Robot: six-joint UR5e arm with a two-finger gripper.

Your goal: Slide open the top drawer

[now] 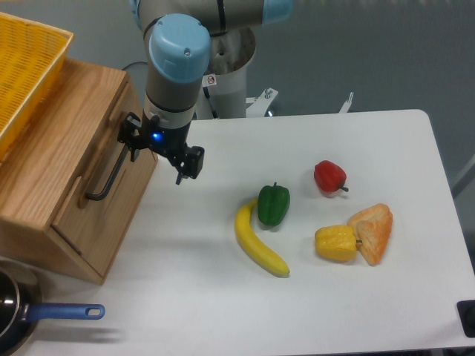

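Here the gripper (pixel 157 157), fingers spread, sits at the far end of the top drawer (pixel 96 174)'s black bar handle (pixel 107 178).

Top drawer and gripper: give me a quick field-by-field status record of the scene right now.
drawer: appears closed, front flush with the cabinet
handle: black bar, upper end hidden behind the gripper
gripper: open, at the handle's upper end; grasp not confirmed
basket: yellow, on top of the cabinet
table items: banana, green pepper, red pepper, yellow pepper
pan: bottom-left corner, blue handle
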